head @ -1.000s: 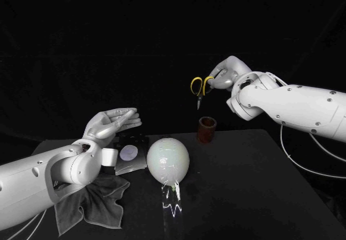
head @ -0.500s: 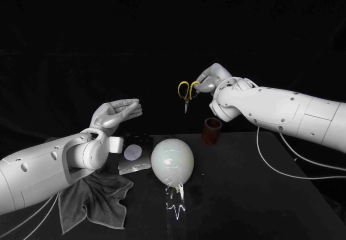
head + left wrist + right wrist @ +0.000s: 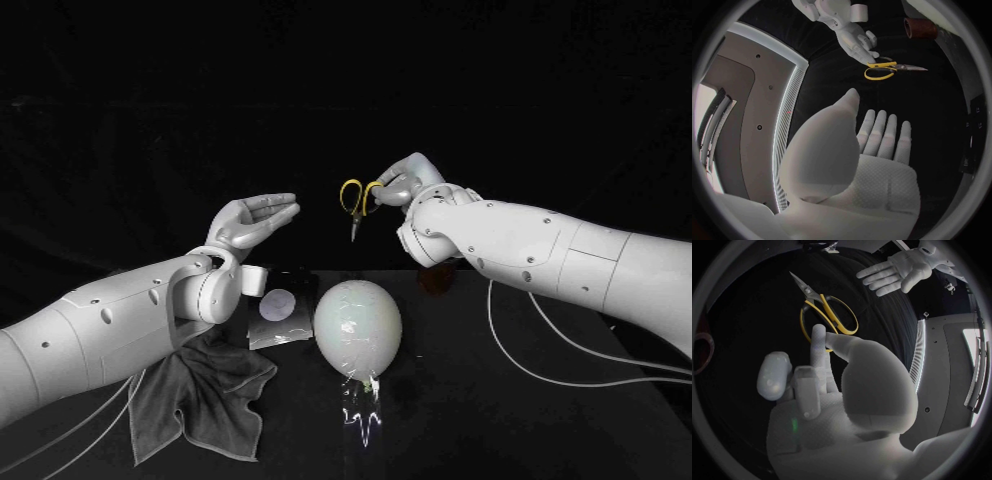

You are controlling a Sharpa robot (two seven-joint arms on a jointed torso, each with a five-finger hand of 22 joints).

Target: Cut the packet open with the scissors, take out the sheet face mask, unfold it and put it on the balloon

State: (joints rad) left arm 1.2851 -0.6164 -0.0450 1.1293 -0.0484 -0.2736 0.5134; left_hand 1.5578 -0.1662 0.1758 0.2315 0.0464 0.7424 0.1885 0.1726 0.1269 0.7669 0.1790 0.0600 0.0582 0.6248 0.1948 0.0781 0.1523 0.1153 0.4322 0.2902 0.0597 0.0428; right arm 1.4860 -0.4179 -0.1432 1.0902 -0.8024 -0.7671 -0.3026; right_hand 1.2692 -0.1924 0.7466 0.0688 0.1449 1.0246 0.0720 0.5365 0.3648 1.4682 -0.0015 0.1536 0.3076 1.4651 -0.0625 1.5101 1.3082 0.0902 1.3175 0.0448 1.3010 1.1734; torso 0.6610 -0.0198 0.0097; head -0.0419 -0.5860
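A black backdrop stands behind a black table (image 3: 490, 420). The left arm (image 3: 116, 330) and the right arm (image 3: 534, 250) both reach in above it. The pale balloon (image 3: 358, 325) lies on the table near the middle, its knotted end towards the robot. A grey cloth (image 3: 195, 400) is crumpled on the table under the left arm. The silver packet (image 3: 278, 312) lies flat between that arm and the balloon, just beside the balloon and unopened as far as can be seen. A brown cup (image 3: 920, 28) stands further back, mostly behind the right arm in the head view.

The left hand (image 3: 257, 215) is raised well above the table, palm up, fingers stretched out — nothing in it. The right hand (image 3: 404, 178) is up at about the same height, facing it across a gap. It pinches the scissors (image 3: 355, 200) by the yellow handles — one finger goes through a loop in the right wrist view. The blades hang down, closed or nearly so, well above the balloon.
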